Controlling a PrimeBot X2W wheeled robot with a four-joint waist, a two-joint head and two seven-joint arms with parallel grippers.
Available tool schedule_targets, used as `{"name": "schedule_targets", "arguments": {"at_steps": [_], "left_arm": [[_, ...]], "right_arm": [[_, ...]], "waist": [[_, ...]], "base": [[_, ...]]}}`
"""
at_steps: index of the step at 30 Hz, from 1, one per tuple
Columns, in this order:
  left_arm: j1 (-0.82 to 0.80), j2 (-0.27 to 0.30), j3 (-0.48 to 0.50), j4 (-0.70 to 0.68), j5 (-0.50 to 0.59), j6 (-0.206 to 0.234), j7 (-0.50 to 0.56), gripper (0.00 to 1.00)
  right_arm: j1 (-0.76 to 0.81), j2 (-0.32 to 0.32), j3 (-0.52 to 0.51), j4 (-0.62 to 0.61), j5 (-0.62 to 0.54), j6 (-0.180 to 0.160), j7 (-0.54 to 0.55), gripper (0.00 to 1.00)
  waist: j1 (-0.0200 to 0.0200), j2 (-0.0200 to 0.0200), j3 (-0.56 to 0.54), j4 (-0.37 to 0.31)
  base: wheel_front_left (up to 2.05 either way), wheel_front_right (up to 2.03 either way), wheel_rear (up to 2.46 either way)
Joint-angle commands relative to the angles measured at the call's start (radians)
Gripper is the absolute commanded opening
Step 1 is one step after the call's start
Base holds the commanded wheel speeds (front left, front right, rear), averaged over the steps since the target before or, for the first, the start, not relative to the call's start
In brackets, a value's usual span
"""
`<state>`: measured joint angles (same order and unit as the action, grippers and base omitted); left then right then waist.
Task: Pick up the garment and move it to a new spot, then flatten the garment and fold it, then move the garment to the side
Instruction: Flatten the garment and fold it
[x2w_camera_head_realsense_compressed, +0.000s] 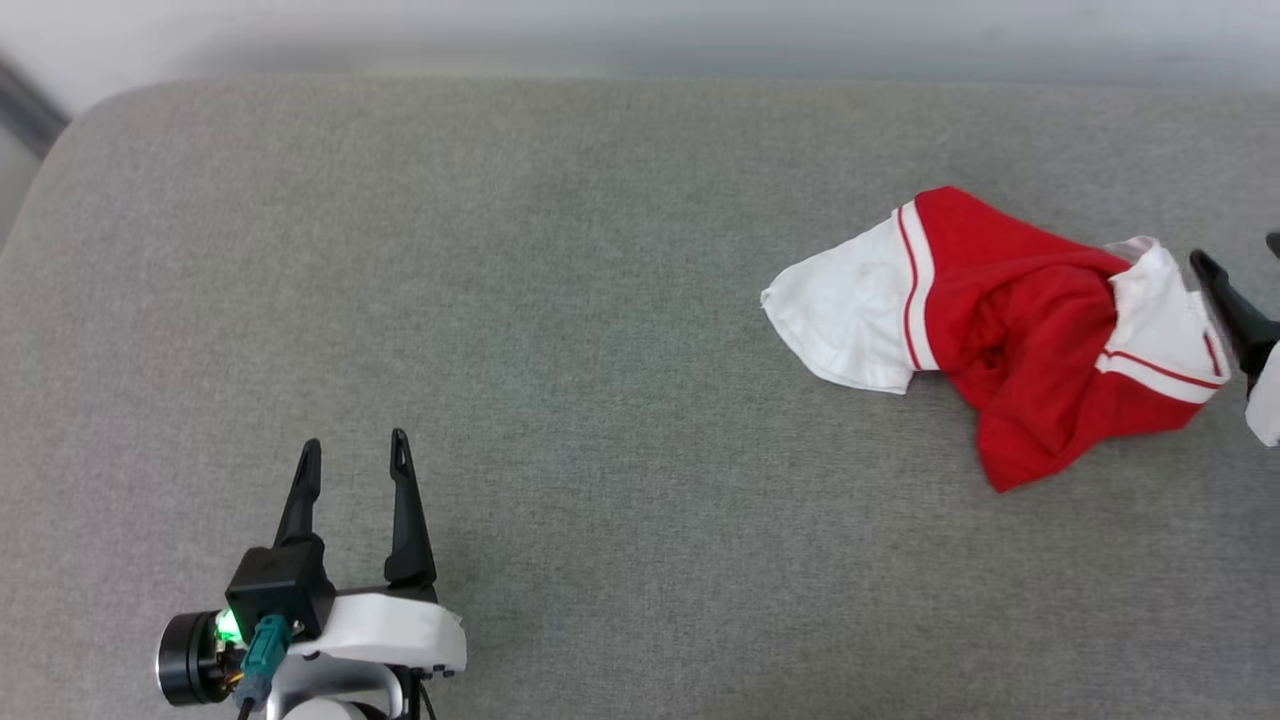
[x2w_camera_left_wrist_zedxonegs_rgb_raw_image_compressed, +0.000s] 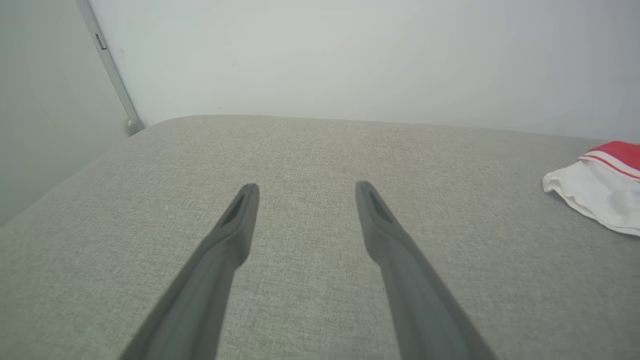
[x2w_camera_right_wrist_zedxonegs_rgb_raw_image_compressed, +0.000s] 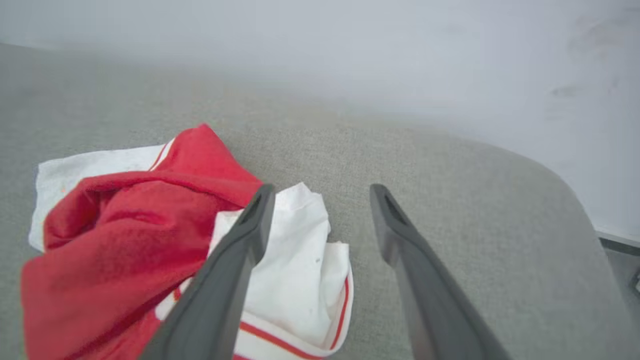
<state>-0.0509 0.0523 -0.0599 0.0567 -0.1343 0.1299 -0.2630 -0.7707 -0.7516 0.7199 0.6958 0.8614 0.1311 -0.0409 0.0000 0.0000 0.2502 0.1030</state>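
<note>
Two pairs of jaws stand apart and empty, the left gripper (x2w_camera_head_realsense_compressed: 356, 440) near left, the right gripper (x2w_camera_right_wrist_zedxonegs_rgb_raw_image_compressed: 322, 190) just beside the crumpled garment (x2w_camera_head_realsense_compressed: 1000, 330) at the table's (x2w_camera_head_realsense_compressed: 600, 250) right: soft, light, limp cloth, probably best pinched at a sleeve's edge.

A grey woven-looking table top spreads across the head view, with a rounded corner at the upper left. A pale wall (x2w_camera_head_realsense_compressed: 640, 35) runs along the top edge behind it. In the left wrist view a slim metal rail (x2w_camera_left_wrist_zedxonegs_rgb_raw_image_compressed: 111, 75) slants down the upper left of the frame and ends in a small round knob (x2w_camera_left_wrist_zedxonegs_rgb_raw_image_compressed: 132, 125) just beside the table's far corner. In the right wrist view faint grey smudges (x2w_camera_right_wrist_zedxonegs_rgb_raw_image_compressed: 595, 30) mark the wall at upper right. A dark strip (x2w_camera_right_wrist_zedxonegs_rgb_raw_image_compressed: 620, 245) lies at the lower right, past the table's curved edge.
</note>
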Motion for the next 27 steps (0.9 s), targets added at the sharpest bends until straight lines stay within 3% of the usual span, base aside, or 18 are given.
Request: {"name": "schedule_targets", "arguments": {"at_steps": [1,5,9,14,17,22,27], "left_arm": [[0.010,-0.002,0.003,0.002,0.007,-0.006,-0.003,1.00],[0.023,0.000,0.007,0.004,0.021,-0.023,-0.003,1.00],[-0.005,0.018,0.006,0.013,0.037,-0.046,-0.003,1.00],[-0.076,0.059,0.001,0.049,0.054,-0.087,-0.003,1.00],[-0.146,0.090,-0.013,0.083,0.063,-0.117,-0.003,1.00],[-0.302,0.140,-0.042,0.142,0.071,-0.180,0.065,1.00],[-0.488,0.191,-0.109,0.207,0.055,-0.241,0.208,1.00]], "right_arm": [[0.018,0.019,-0.025,-0.005,-0.026,-0.001,-0.046,1.00],[0.056,0.077,-0.136,0.003,-0.138,-0.001,-0.186,1.00],[0.111,0.158,-0.307,-0.039,-0.276,-0.001,-0.223,1.00],[0.284,0.327,-0.605,-0.295,-0.541,-0.001,-0.223,1.00],[0.387,0.437,-0.723,-0.457,-0.659,-0.001,-0.224,1.00],[0.530,0.579,-0.829,-0.659,-0.759,-0.001,-0.224,1.00],[0.606,0.643,-0.853,-0.761,-0.807,-0.001,-0.224,1.00]], "waist": [[0.0000,0.0000,-0.025,-0.018],[0.0000,0.0000,-0.052,-0.040],[0.0000,0.0000,-0.067,-0.057],[0.0000,0.0000,-0.072,-0.081],[0.0000,0.0000,-0.070,-0.089],[0.0000,0.0000,-0.055,-0.095],[0.0000,0.0000,-0.032,-0.110]], "base": [[0.00,0.00,0.00],[0.00,0.00,0.00],[0.00,0.00,0.00],[0.00,0.00,0.00],[0.00,0.00,0.00],[0.00,0.00,0.00],[0.00,0.00,0.00]]}}
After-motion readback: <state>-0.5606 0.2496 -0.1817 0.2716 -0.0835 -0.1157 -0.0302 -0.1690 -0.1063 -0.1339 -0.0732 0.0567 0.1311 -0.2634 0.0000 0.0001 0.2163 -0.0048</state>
